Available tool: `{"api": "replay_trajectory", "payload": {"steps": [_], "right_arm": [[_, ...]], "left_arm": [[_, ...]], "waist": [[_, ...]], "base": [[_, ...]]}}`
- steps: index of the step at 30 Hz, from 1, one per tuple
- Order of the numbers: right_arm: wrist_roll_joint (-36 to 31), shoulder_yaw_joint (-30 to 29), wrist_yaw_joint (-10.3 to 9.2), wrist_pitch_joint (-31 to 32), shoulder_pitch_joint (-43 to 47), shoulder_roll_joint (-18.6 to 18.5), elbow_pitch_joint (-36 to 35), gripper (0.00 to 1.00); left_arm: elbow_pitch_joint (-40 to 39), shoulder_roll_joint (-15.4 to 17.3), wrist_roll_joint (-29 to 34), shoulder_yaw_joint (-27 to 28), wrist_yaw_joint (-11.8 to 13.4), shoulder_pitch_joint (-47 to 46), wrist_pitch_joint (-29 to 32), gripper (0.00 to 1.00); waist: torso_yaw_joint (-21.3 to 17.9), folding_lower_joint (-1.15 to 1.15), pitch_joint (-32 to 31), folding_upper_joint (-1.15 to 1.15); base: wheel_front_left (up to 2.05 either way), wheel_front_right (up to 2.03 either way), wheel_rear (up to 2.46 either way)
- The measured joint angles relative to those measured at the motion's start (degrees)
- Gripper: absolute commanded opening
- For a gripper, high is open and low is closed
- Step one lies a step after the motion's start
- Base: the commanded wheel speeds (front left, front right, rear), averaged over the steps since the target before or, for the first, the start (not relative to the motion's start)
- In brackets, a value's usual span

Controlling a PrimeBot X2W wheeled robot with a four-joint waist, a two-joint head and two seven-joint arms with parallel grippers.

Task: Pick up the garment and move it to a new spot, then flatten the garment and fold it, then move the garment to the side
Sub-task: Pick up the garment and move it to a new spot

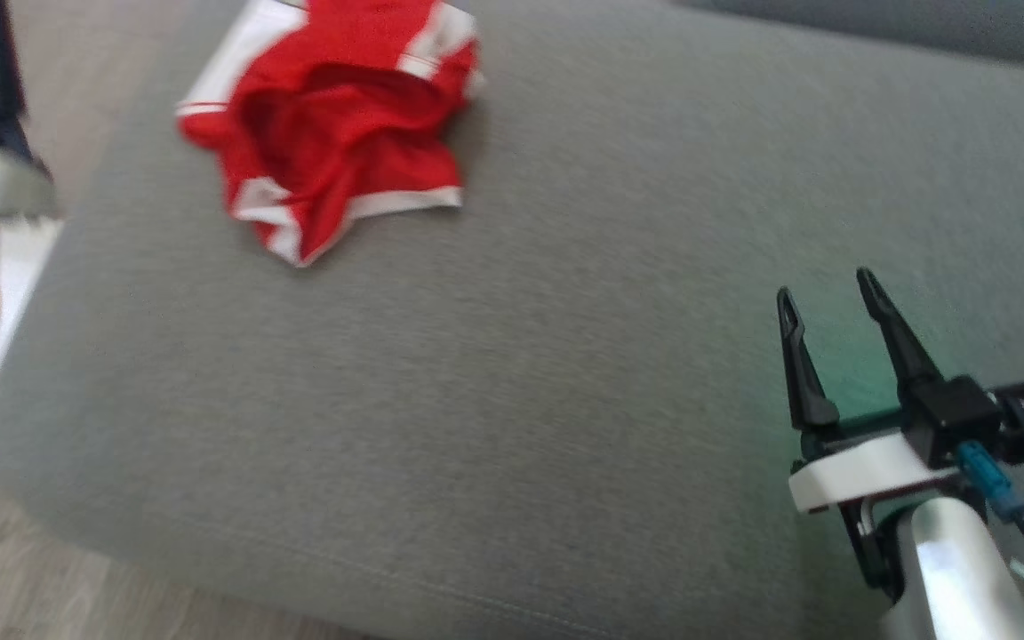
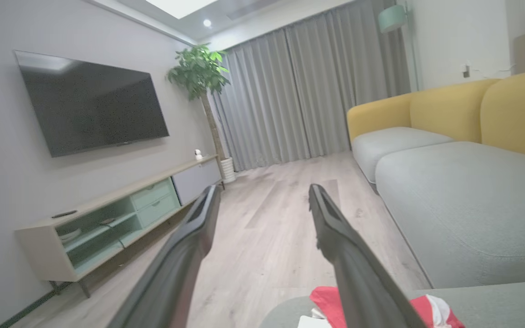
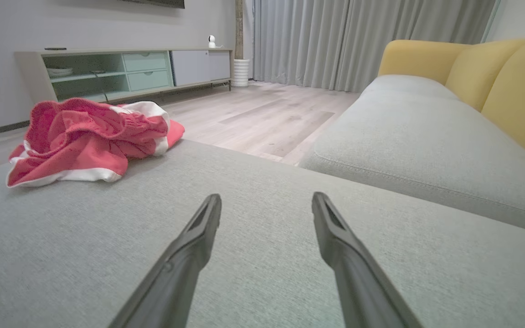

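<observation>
Head view: the red garment [image 1: 334,124] with white edges lies in a crumpled heap at the far left of the big grey cushion [image 1: 512,400]. The right gripper [image 1: 823,284] is at the near right, above the cushion. Its two dark fingers are apart. It is well apart from the garment.

Left wrist view: the left gripper [image 2: 265,187] has its fingers apart too, and they point out over the wood floor [image 2: 267,228]. A bit of the garment [image 2: 324,300] peeks out at the bottom, partly hidden behind one finger. A TV [image 2: 94,105] hangs on the left wall above a long cabinet [image 2: 121,214]. A plant [image 2: 198,70] stands by the grey curtains. A sofa [image 2: 463,200] with yellow backs is on the right.

Right wrist view: the right gripper [image 3: 267,196] is low over the grey cushion, fingers apart. The garment [image 3: 84,136] sits on the cushion, far off to the left.
</observation>
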Motion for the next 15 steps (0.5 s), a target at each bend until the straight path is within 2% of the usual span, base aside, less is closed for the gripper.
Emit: {"api": "replay_trajectory", "payload": {"steps": [6,12,15], "right_arm": [[-1.7,-0.4,0.00,1.1,-1.6,-0.1,-2.9,1.00],[-2.5,-1.1,0.00,1.8,-2.6,-0.1,-4.7,1.00],[-2.5,-1.1,0.00,2.1,-2.8,-0.1,-5.2,1.00]], "left_arm": [[11.7,1.4,-1.2,-5.9,-2.1,-11.8,5.3,1.00],[20.7,1.9,-4.6,-17.1,-2.9,-13.0,9.6,1.00],[22.5,2.3,-6.5,-20.1,-2.9,-13.1,9.9,1.00]], "waist": [[-5.4,0.00,5.6,0.00],[-9.5,0.00,11.3,0.00],[-10.6,0.00,12.9,0.00]], "base": [[0.00,0.00,0.00],[0.00,0.00,0.00],[0.00,0.00,0.00]]}}
